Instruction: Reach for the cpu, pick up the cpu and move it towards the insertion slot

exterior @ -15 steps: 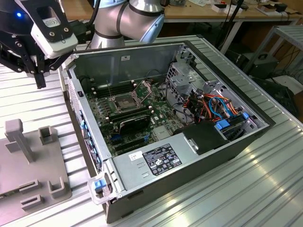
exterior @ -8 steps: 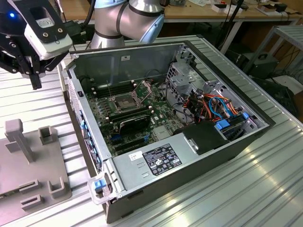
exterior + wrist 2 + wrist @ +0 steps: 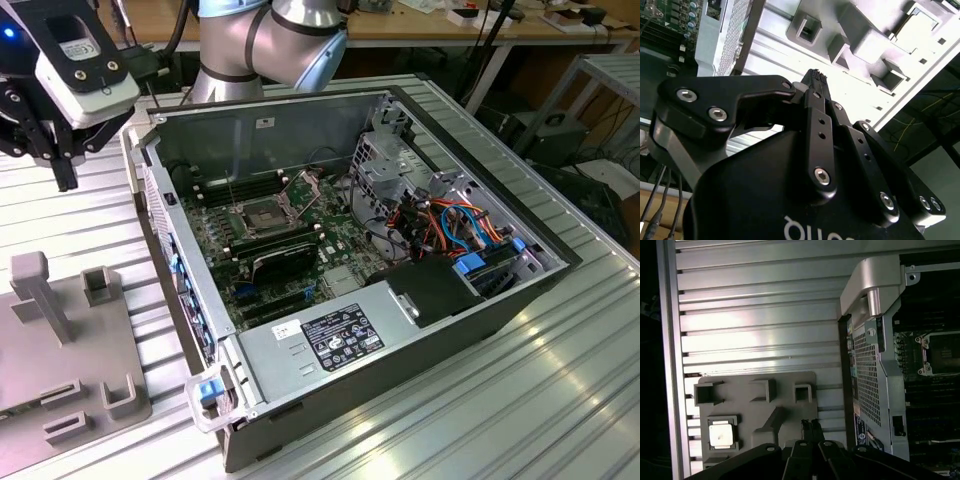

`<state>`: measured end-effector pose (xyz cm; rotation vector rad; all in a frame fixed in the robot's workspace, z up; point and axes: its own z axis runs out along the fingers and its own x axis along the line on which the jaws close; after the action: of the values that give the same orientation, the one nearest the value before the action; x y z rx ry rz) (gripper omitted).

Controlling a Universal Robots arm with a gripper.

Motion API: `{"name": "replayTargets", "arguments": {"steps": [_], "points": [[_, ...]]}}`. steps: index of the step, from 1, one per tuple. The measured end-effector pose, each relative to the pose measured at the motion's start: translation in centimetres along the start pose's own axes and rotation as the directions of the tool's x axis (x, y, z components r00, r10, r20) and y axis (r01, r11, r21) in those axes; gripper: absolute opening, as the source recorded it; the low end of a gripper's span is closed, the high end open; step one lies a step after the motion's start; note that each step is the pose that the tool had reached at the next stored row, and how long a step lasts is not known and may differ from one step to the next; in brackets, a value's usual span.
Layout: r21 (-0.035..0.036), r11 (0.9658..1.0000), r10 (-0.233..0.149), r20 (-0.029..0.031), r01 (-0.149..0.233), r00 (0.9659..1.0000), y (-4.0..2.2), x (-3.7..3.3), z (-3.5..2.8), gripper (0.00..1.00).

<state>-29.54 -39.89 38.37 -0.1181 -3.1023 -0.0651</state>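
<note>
Gripper (image 3: 810, 424) is pinched closed on nothing, hovering over the holder (image 3: 742, 407). The cpu (image 3: 722, 434) sits nested in its pocket so it can't slide. In the exterior view, the slot (image 3: 262, 213) is roughly at the gripper's 3 o'clock.

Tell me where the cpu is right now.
In the first wrist view the cpu sits in a square pocket of the grey fixture plate on the ribbed table, outside the computer case and apart from the gripper.

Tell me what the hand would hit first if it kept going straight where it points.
Likely the grey fixture plate, not the cpu; possibly the ribbed table beside it, depth unclear.
</note>
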Motion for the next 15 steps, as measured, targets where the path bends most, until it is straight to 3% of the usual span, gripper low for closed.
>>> {"name": "replayTargets", "arguments": {"steps": [7, 15], "points": [[0.0003, 1.0, 0.0, -0.0031, 0.0, 1.0, -0.09, 1.14, 0.09, 0.11], [0.0004, 1.0, 0.0, -0.0059, 0.0, 1.0, -0.15, 1.94, 0.16, 0.11]]}}
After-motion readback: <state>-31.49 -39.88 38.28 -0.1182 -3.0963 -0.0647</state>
